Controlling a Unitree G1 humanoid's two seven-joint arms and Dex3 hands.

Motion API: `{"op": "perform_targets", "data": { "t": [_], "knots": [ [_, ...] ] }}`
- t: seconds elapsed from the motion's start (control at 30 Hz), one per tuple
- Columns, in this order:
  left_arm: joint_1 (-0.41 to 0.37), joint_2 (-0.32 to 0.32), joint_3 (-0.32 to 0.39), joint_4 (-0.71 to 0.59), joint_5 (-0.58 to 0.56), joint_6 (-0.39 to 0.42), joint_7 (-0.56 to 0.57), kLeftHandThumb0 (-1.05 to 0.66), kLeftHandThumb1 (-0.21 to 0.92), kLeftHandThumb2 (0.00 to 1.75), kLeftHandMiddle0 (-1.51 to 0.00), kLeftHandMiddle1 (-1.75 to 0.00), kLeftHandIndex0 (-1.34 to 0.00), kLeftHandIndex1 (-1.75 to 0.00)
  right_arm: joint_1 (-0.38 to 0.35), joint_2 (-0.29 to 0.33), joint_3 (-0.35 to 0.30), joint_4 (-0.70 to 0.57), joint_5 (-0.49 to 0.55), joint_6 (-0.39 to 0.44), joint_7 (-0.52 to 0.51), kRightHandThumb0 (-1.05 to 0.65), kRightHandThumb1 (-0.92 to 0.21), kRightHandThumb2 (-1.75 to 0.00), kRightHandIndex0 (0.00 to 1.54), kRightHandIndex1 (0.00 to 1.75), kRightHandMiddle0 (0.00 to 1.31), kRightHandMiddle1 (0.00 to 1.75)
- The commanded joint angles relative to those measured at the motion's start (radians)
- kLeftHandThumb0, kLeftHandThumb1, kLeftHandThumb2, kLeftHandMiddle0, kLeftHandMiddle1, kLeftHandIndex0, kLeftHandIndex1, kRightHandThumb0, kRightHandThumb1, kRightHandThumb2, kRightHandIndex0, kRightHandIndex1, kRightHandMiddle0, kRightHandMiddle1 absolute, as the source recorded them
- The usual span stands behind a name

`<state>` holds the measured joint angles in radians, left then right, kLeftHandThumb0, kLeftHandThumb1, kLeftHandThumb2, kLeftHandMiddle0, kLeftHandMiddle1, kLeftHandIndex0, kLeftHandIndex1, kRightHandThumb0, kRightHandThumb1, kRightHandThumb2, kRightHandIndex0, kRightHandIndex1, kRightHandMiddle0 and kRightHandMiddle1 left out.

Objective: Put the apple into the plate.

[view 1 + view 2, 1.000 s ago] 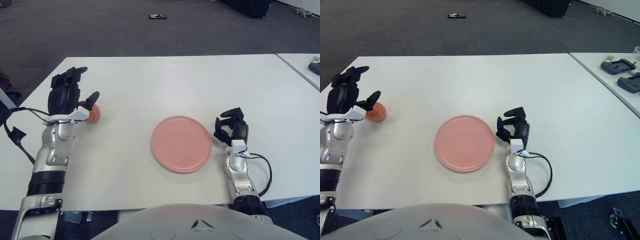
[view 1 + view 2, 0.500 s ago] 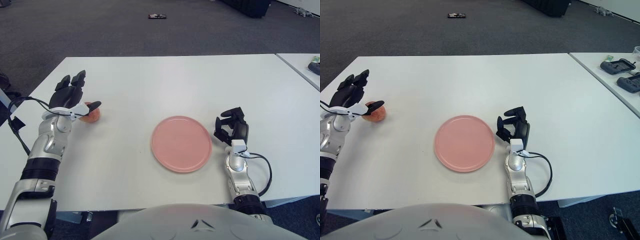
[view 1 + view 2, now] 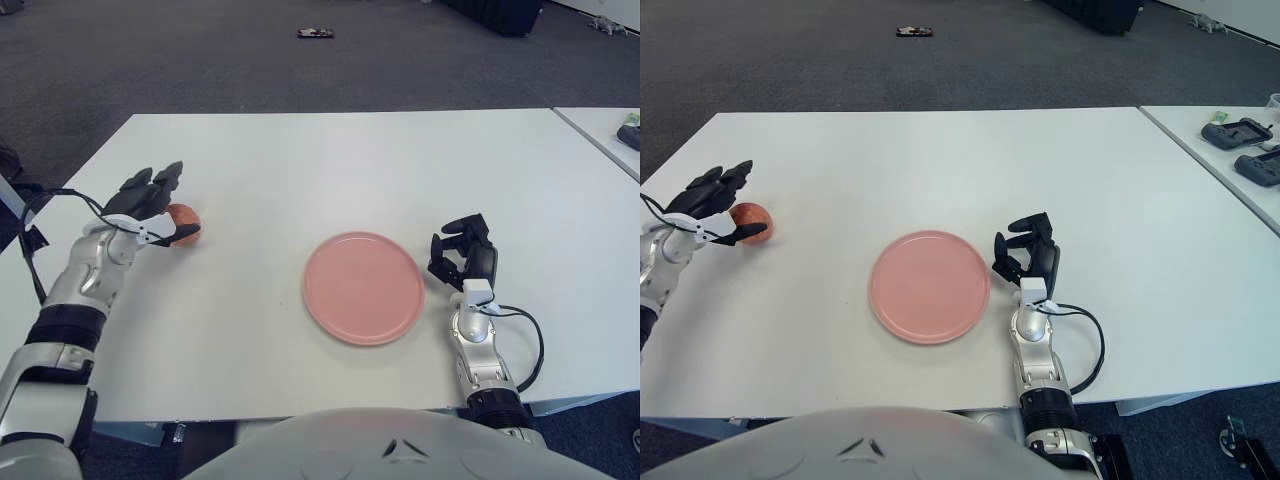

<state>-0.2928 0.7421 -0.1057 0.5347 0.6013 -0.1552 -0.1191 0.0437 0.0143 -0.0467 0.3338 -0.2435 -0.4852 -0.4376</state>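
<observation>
While the apple [image 3: 183,216] sits well left of the pink plate [image 3: 363,287], the left hand [image 3: 150,203] is coming down to it.
Fingers spread, not clamped; right hand [image 3: 463,254] curled empty just right of the plate.

Both views come from the robot's head, looking forward and down across the desk [image 3: 330,150] from its near edge, at moderate range. They sit side by side, so the right eye view shows everything shifted leftward. Both share almost the whole desk top out to its far edge and the dark floor beyond; the right eye view takes in more of a second desk [image 3: 1230,150] past the right edge.
</observation>
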Motion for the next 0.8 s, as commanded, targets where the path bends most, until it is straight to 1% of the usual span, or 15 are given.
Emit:
{"op": "perform_targets", "data": {
  "t": [0.0,0.3,0.37,0.47,0.63,0.77],
  "knots": [
    [-0.032,0.029,-0.029,0.033,-0.006,-0.021,-0.054,-1.01,0.54,0.75,0.00,0.00,0.00,0.00,0.020,0.003,-0.004,0.006,0.005,0.015,0.006,-0.40,-0.60,-0.97,0.62,1.44,0.40,1.75],
    [-0.029,0.057,-0.063,0.040,0.002,-0.030,-0.106,-0.96,0.48,0.81,0.00,0.00,0.00,0.00,0.012,-0.001,-0.004,0.016,0.004,-0.008,0.004,-0.40,-0.58,-1.00,0.64,1.42,0.41,1.75],
    [-0.018,0.065,-0.062,0.044,-0.008,-0.038,-0.114,-0.93,0.44,0.86,0.00,0.00,0.00,0.00,0.013,-0.001,-0.003,0.014,0.002,-0.006,0.004,-0.40,-0.57,-1.00,0.64,1.41,0.41,1.75],
    [-0.007,0.066,-0.054,0.048,-0.027,-0.044,-0.120,-0.92,0.41,0.88,0.00,0.00,0.00,0.00,0.014,-0.002,-0.003,0.011,0.002,-0.002,0.005,-0.40,-0.57,-1.00,0.65,1.40,0.41,1.75],
    [0.000,0.062,-0.051,0.062,-0.045,-0.037,-0.119,-0.92,0.40,0.90,-0.01,0.00,0.00,0.00,0.013,-0.002,-0.002,0.009,0.004,0.009,0.010,-0.40,-0.58,-0.99,0.65,1.39,0.41,1.75],
    [-0.045,0.033,-0.087,0.159,-0.024,-0.051,-0.080,-0.91,0.39,0.91,-0.02,-0.01,0.00,0.00,0.010,0.002,-0.003,0.009,0.009,0.015,0.015,-0.40,-0.59,-0.99,0.64,1.41,0.40,1.75]
  ]
}}
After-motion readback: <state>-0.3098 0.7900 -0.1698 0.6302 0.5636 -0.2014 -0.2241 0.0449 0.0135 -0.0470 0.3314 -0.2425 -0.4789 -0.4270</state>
